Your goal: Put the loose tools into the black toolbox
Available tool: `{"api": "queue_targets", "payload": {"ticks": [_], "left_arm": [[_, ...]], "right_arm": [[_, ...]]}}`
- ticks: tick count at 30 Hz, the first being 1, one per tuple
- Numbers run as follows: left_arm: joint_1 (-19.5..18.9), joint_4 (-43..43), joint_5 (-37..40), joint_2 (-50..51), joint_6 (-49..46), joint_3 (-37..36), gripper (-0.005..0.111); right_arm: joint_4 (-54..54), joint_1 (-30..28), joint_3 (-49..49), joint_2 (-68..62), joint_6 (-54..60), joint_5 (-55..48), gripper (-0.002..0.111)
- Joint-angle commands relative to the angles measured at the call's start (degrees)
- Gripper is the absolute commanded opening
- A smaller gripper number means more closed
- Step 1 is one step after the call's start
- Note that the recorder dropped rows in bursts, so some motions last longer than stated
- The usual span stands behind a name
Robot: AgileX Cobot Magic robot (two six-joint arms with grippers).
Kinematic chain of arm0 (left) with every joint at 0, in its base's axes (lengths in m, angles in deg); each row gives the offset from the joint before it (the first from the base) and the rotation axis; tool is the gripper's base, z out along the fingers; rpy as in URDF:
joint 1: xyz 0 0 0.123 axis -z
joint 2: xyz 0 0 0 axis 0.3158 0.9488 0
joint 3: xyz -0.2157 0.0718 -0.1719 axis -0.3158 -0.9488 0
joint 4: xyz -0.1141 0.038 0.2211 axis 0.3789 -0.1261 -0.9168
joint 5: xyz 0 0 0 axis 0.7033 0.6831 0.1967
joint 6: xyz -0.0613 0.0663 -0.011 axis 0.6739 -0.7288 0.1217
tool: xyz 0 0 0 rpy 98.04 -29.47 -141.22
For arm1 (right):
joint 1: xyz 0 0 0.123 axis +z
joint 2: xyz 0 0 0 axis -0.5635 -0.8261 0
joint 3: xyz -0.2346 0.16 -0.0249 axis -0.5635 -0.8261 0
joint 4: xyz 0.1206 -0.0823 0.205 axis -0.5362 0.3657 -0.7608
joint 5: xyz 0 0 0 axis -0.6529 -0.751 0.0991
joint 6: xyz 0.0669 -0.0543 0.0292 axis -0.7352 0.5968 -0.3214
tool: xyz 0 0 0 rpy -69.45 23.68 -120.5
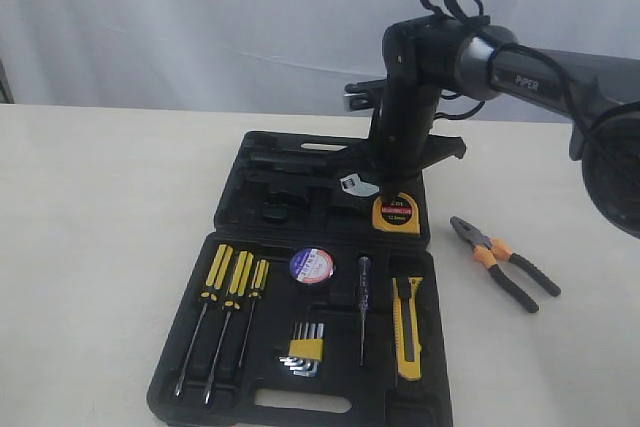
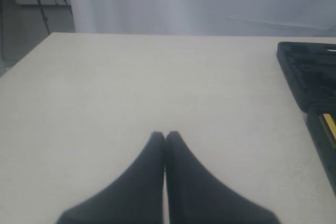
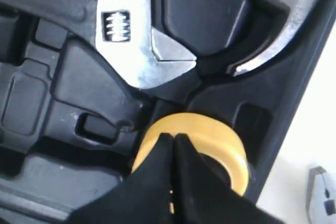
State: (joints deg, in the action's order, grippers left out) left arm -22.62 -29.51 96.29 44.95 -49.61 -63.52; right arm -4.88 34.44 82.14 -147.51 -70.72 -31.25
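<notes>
Right end effector [image 3: 173, 141] clenched, empty, at the yellow tape measure [image 3: 218, 148].
Its closed tips sit over the tape measure, which lies in the black toolbox [image 3: 42, 182] beside an adjustable wrench [image 3: 142, 51]; whether they touch it is unclear. The pliers [image 1: 490, 252] lie on the table [image 1: 100, 197] right of the toolbox. The left end effector [image 2: 165, 139] is clenched and empty over the table.

toolbox [image 1: 340, 377]: black all over
pliers [image 1: 505, 262]: orange-and-black handles, grey head
knife [image 1: 407, 327]: yellow body, black trim
tape measure [image 1: 396, 213]: yellow case, red-and-black label
tape roll [image 1: 311, 266]: black ring, white-blue-red label
screwdrivers [image 1: 232, 287]: 3, handles striped yellow and black, silvery-grey shafts
hex keys [image 1: 306, 348]: yellow clip, silvery keys
wrench [image 3: 142, 51]: silver head, black handle
left gripper [image 2: 165, 136]: black
right gripper [image 3: 173, 137]: black
arm [image 1: 530, 82]: black and grey, white lettering
table [image 1: 90, 207]: plain cream
backdrop [image 1: 200, 17]: plain white
</notes>
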Motion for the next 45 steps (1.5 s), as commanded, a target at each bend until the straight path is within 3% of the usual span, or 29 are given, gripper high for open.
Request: {"api": "queue_targets", "payload": {"ticks": [1, 11, 30, 45], "left_arm": [[0.27, 0.0, -0.31, -0.07, 0.33, -0.15, 0.0], [0.27, 0.0, -0.31, -0.07, 0.33, -0.15, 0.0], [0.27, 0.0, -0.31, -0.07, 0.33, -0.15, 0.0], [0.27, 0.0, -0.31, -0.07, 0.33, -0.15, 0.0]], "right_arm": [[1.8, -0.01, 0.02, 0.11, 0.11, 0.76, 0.0], [5.61, -0.01, 0.02, -0.54, -1.99, 0.53, 0.0], [1.98, -0.01, 0.02, -9.54, 1.5, -2.7, 0.0], [1.55, -0.01, 0.02, -3.06, 1.87, 0.33, 0.0]]}}
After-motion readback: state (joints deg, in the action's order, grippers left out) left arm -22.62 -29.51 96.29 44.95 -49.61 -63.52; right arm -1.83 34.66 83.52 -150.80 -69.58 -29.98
